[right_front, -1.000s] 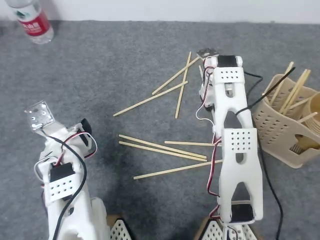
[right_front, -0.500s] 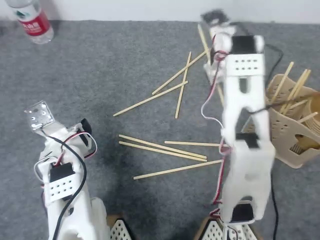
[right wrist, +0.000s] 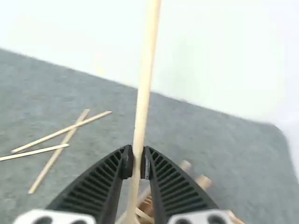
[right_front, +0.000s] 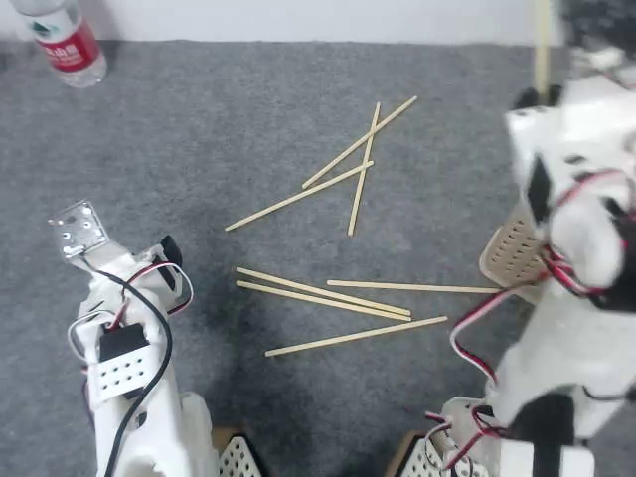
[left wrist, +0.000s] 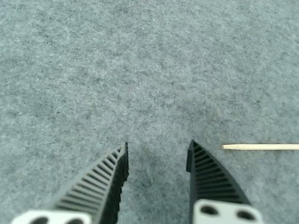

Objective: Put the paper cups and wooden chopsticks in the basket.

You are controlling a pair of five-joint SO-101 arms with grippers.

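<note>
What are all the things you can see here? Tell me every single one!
chopsticks on the carpet: seven, pale wood, scattered between the two arms.
held chopstick: one, pale wood, upright in the right pincer.
basket: one, beige, on the right, mostly hidden under the right arm.
bottle: one, clear with a red label, far left corner.
carpet: one, grey, under everything.
left pincer: one, black, open over bare carpet.
right pincer: one, black, shut on the held chopstick, up near the basket.
</note>
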